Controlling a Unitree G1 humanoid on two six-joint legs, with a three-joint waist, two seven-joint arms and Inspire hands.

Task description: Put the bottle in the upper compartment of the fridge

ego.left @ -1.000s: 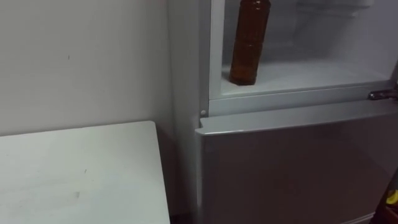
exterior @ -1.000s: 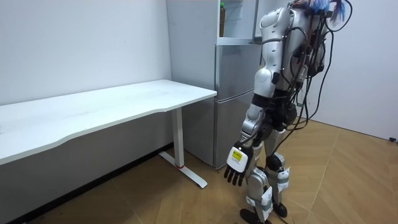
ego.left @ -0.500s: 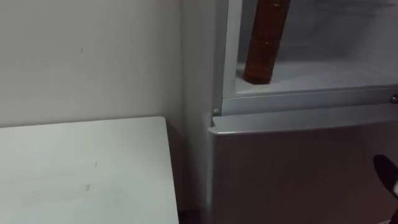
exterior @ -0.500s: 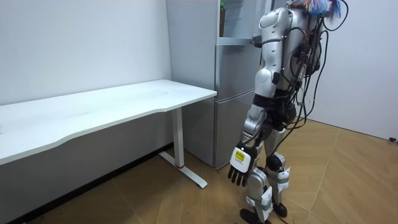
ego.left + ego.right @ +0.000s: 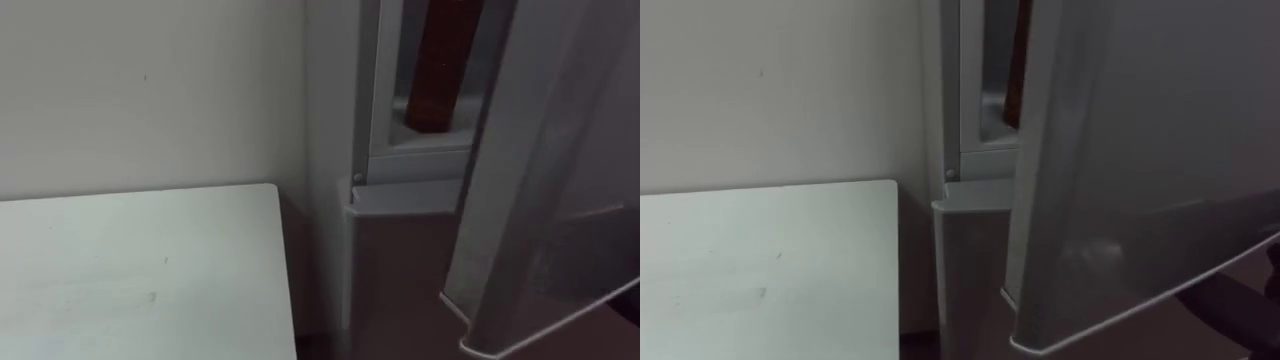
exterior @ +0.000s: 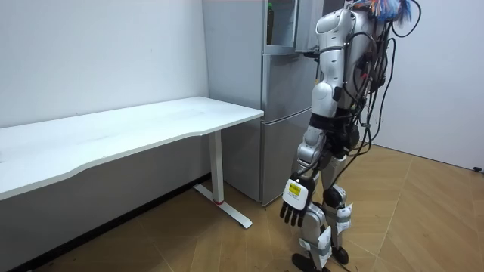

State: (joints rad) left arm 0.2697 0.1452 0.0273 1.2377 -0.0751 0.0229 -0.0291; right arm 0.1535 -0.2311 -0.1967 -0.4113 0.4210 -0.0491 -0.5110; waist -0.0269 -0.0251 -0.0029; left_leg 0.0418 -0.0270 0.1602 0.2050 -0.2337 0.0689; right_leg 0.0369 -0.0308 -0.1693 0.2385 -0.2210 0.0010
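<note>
A brown bottle [image 5: 440, 70] stands upright on the shelf inside the upper fridge compartment, near its left side. The grey upper door [image 5: 540, 180] is part-way across the opening and covers the bottle's right side; in the right eye view a narrow brown strip of the bottle [image 5: 1013, 70] shows past the door [image 5: 1140, 170]. My left hand [image 6: 293, 202] hangs at my side near knee height, its fingers relaxed and holding nothing. A dark part of my right arm [image 5: 1240, 310] shows under the door's lower edge, with the hand hidden.
I stand right in front of the tall grey fridge [image 6: 283, 113]. Its lower door [image 5: 400, 260] is closed. A white table [image 5: 140, 270] stands against the wall just left of the fridge. Wooden floor lies behind me.
The upper door has swung in from the right, across the opening and in front of the bottle. The eye view has shifted. The left hand still hangs.
</note>
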